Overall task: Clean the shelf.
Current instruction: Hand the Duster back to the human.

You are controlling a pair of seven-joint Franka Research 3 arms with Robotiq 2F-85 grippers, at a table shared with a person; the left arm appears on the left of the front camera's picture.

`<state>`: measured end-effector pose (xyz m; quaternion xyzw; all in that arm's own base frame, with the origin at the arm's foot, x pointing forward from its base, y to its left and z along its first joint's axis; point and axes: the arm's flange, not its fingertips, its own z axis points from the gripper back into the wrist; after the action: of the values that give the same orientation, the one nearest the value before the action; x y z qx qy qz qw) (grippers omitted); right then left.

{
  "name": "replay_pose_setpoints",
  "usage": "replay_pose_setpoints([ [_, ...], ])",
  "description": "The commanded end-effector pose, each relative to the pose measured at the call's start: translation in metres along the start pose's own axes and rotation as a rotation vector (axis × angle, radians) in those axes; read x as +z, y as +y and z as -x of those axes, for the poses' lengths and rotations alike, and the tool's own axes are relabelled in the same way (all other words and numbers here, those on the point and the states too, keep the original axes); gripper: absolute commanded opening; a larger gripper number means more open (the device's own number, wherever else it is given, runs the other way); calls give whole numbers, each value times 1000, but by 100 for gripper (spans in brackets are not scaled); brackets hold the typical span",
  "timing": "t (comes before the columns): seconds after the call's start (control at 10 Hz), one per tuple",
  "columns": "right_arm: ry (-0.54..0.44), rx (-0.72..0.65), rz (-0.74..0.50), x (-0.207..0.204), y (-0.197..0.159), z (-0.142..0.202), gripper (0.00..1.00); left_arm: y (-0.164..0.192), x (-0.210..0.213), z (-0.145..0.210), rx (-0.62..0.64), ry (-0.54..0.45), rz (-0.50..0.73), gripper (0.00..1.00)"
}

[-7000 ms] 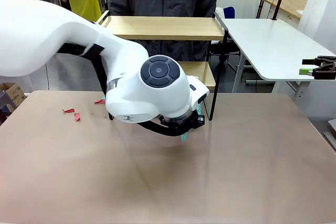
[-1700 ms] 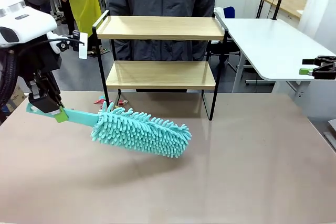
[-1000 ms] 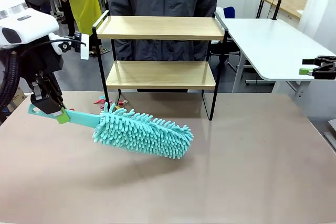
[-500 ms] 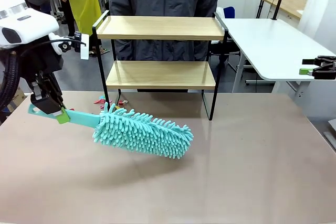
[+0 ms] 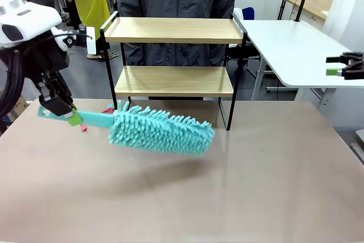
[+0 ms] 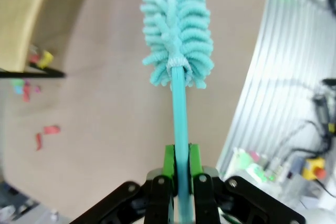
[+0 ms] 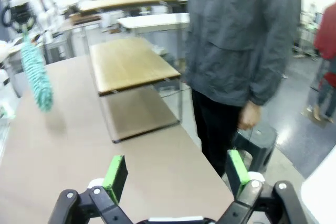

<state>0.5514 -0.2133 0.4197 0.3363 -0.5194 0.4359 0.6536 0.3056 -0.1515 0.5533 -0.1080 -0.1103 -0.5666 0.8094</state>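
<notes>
Left gripper (image 5: 67, 113) clamped on duster (image 5: 162, 134) handle end, so fluffy head projects rightward, clear above table (image 5: 256, 186), handle nearly level. I judge that keeps reach for sweeping boards. Shelf (image 5: 173, 81) stands at table's far edge, centre, person behind it. Red scraps (image 5: 108, 109) lie by its left foot. Right gripper (image 5: 340, 65) rising far right, jaws wide, holding nothing.

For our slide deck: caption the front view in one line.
Left gripper holds a teal duster above the table, before the shelf.
</notes>
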Motion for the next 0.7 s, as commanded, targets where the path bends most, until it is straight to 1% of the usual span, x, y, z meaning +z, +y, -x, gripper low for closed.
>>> replay_pose_setpoints([
  [0.0, 29, 15, -178, -15, 11, -53, 100, 5, -10, 11, -53, -164, 26, 13],
  [0.1, 8, -16, -261, -26, 19, -69, 100, 8, -14, 13, -58, -200, 38, 13],
  [0.2, -4, -76, -343, -42, 35, -83, 100, 10, -23, 15, -74, -249, 61, 13],
  [0.3, -2, -90, -362, -60, 53, -94, 100, 13, -32, 17, -101, -302, 91, 13],
  [0.4, 4, -113, -408, -84, 78, -102, 100, 18, -42, 20, -98, -353, 91, 13],
  [0.5, -16, -113, -461, -102, 100, -104, 100, 21, -48, 23, -101, -388, 82, 13],
  [0.6, -9, -109, -482, -119, 123, -102, 100, 26, -54, 26, -108, -412, 72, 13],
])
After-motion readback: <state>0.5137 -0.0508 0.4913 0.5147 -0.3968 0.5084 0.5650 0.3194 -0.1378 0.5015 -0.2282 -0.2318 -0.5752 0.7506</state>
